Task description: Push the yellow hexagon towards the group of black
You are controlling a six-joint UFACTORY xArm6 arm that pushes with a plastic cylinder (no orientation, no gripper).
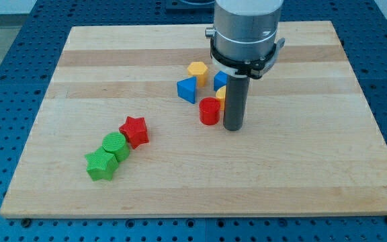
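Observation:
The yellow hexagon (197, 69) lies above the board's middle. My tip (232, 128) rests on the board down and to the right of it, just right of a red cylinder (209, 111). A blue block (187, 89) sits right below the hexagon. A second blue block (220, 79) and a second yellow block (221, 95) are partly hidden behind my rod, so their shapes cannot be made out. No black block shows in the view.
A red star (134, 131), a green cylinder (116, 144) and a green star (101, 165) lie in a touching diagonal row at the lower left. The wooden board (314, 168) sits on a blue perforated table.

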